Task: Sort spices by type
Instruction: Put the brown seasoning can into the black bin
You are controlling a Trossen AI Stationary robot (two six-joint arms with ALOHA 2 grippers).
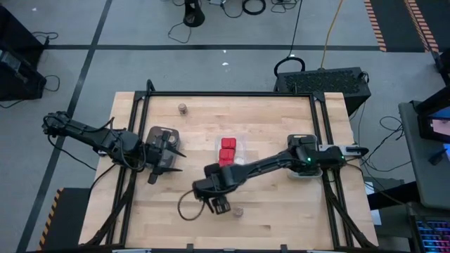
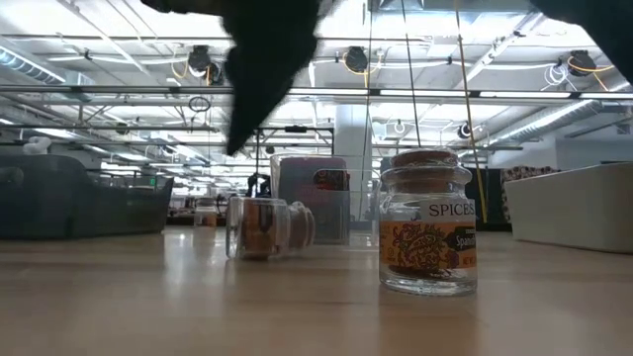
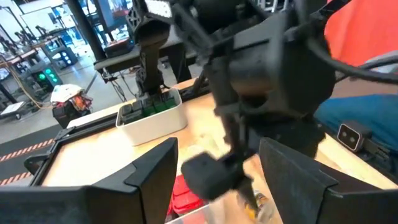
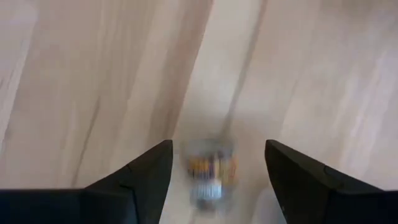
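High view, right gripper: the right gripper (image 1: 219,204) reaches across the table to its near edge, just beside a small round jar (image 1: 239,210) that stands on the bare wood; nothing is between its fingers.
High view, left gripper: the left gripper (image 1: 166,160) waits over the grey tray (image 1: 156,132) at the left, fingers apart and empty.
High view, sorted goods: red boxes (image 1: 226,150) lie stacked in the clear tray (image 1: 217,144) mid-table; another jar (image 1: 182,108) stands alone near the far edge.
Low view, jars: one jar (image 2: 427,235) stands upright with a cork stopper; a second jar (image 2: 259,226) lies on its side well behind it.
Low view, writing: the upright jar's label reads "SPICES"; smaller print beneath begins "Span" and the rest is too small to read.
Left wrist view: the left fingers (image 3: 149,171) stand apart, and between them the right arm shows over the red boxes (image 3: 185,198); a white tray (image 3: 153,118) sits farther off.
Right wrist view: the right fingers (image 4: 146,171) stand apart, looking down on a blurred jar (image 4: 210,171) lying between and beyond them.
Step in hand: likely the pick of a jar near the front edge.
Doing it well: centre the jar between the pads, come down straight, and close on the glass body below the cork so it neither tips nor rolls.
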